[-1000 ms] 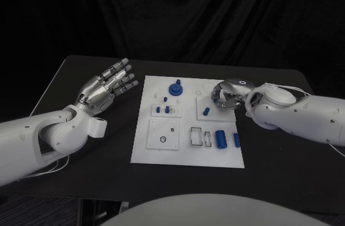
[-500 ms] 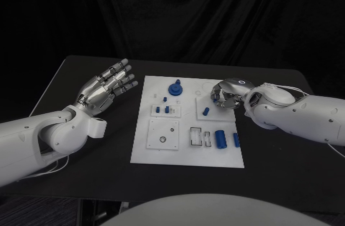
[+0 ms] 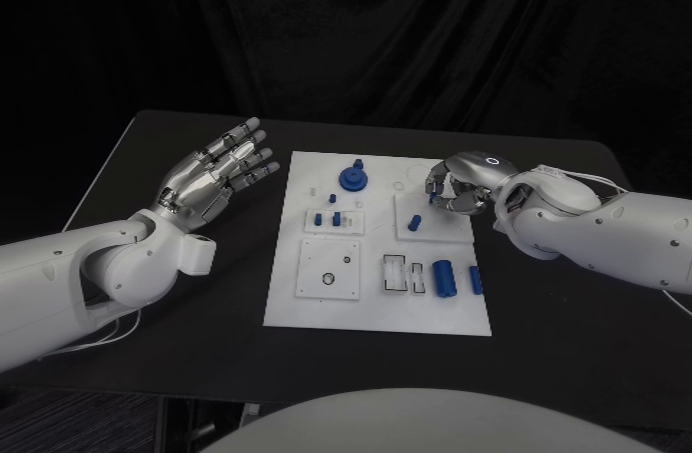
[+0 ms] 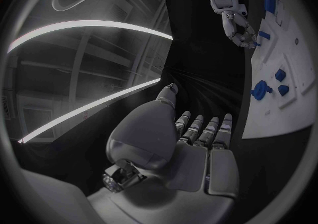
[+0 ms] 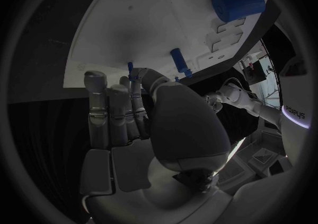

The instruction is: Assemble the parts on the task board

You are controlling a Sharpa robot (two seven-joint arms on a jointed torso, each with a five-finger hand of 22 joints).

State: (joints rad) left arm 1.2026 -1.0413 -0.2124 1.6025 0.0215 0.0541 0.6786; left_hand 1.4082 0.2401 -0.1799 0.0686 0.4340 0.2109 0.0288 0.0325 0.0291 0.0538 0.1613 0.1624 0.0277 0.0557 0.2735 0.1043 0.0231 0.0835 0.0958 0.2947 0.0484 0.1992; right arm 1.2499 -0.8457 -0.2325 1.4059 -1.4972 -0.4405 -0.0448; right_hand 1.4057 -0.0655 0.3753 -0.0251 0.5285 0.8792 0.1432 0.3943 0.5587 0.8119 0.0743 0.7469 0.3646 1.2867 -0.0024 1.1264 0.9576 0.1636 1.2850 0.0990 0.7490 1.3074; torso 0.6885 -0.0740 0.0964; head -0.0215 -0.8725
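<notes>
The right hand [image 3: 459, 187] held a small blue peg in its curled fingers [image 5: 109, 108] over the task board [image 3: 375, 313].

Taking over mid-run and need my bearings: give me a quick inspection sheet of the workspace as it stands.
Surface: black table, dark cloth behind it.
Job's things: white task board in the middle; small blue parts on it, among them a blue knob at the far edge, a blue cylinder on the near right and a short blue peg.
Clutter: nothing seen.
Hands: left hand raised beside the board, fingers apart, holding nothing. Right hand curled over the board's far right corner; it holds a small blue peg.
Cables: thin white cable on the right arm.
Surroundings: dark drapes.
</notes>
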